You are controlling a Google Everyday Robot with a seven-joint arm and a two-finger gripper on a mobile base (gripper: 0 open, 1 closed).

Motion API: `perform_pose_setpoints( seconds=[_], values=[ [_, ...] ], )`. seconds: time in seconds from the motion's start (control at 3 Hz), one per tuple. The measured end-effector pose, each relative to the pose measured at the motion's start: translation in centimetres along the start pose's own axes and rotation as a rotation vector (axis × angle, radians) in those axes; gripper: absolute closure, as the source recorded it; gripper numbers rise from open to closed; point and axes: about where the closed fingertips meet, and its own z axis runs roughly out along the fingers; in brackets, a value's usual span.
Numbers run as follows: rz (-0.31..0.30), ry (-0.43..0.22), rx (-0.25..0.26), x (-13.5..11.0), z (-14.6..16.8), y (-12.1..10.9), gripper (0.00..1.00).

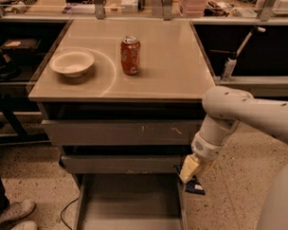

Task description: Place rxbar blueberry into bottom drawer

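Position: the gripper (188,177) is hanging at about 4 o'clock from the centre of the view, off the right front corner of the cabinet. It is sitting level with the middle drawer (121,164) and close above the right wall of the bottom drawer (131,201).

Grip: its pale fingers (190,167) are pointing downward and are pinching together on the rxbar blueberry (195,187). The bar is showing as a dark navy sliver sticking out below the fingertips toward 5 o'clock. It is lying at or just beyond the drawer's right wall; whether it is over the tray or outside it cannot be told.

Arm: the white arm (239,110) is reaching in from 3 o'clock and bending down to the gripper.

Drawers: the bottom drawer is standing pulled out toward 6 o'clock, its plain grey floor showing. The middle drawer and the top drawer (119,133) are sitting pushed in, the top one's front showing scuffs.

Cabinet top (174,70): an orange-red soda can (130,55) is standing upright near 12 o'clock. A white bowl (72,63) is resting at the can's 9 o'clock, apart from it.

Floor: a pale shoe (12,212) is showing at 8 o'clock.
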Motion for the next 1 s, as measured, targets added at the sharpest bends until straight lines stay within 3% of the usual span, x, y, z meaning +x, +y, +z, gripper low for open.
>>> perform_pose_setpoints(
  seconds=[0.67,1.0],
  values=[
    [0.024,0.013,-0.035,0.1,1.7,-0.3,1.0],
    [0.056,-0.004,-0.194,1.3,7.7,0.1,1.0]
  ],
)
